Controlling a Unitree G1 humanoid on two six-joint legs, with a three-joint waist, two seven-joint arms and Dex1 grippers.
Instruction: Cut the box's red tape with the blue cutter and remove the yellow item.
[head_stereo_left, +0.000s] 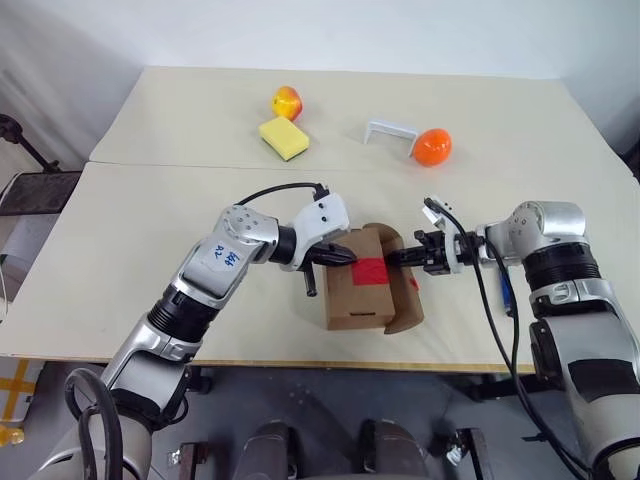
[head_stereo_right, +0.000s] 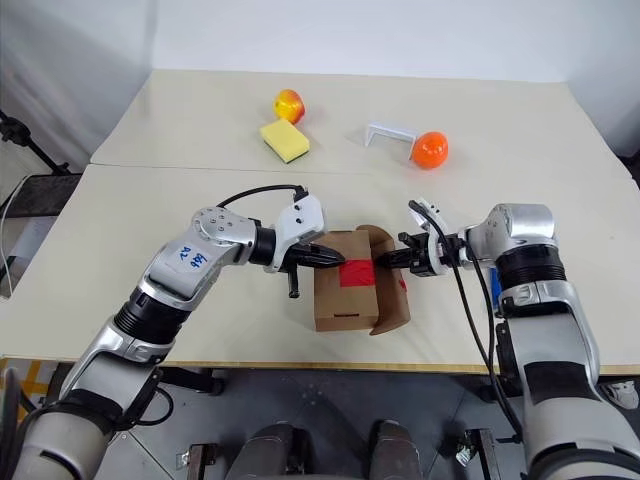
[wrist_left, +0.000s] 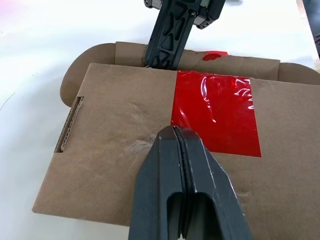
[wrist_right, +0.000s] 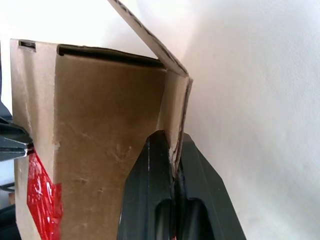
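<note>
The brown cardboard box (head_stereo_left: 352, 300) lies near the table's front edge, with the red tape (head_stereo_left: 370, 270) across its top. My left gripper (head_stereo_left: 338, 256) is shut with nothing in it, and its tips rest on the box top just left of the tape (wrist_left: 215, 112). My right gripper (head_stereo_left: 403, 259) comes in from the right and is shut on the edge of the box's raised side flap (wrist_right: 172, 95). A small red scrap (wrist_left: 215, 55) sticks to that flap. The blue cutter (head_stereo_left: 506, 293) lies on the table beside my right forearm, partly behind a cable. The yellow item is in view.
At the back of the table are a yellow-red apple (head_stereo_left: 287, 101), a flat yellow sponge (head_stereo_left: 284, 138), a white bracket (head_stereo_left: 390, 131) and an orange ball (head_stereo_left: 432, 146). A short dark stick (head_stereo_left: 307, 283) shows just left of the box. The table's front edge (head_stereo_left: 300, 362) is close.
</note>
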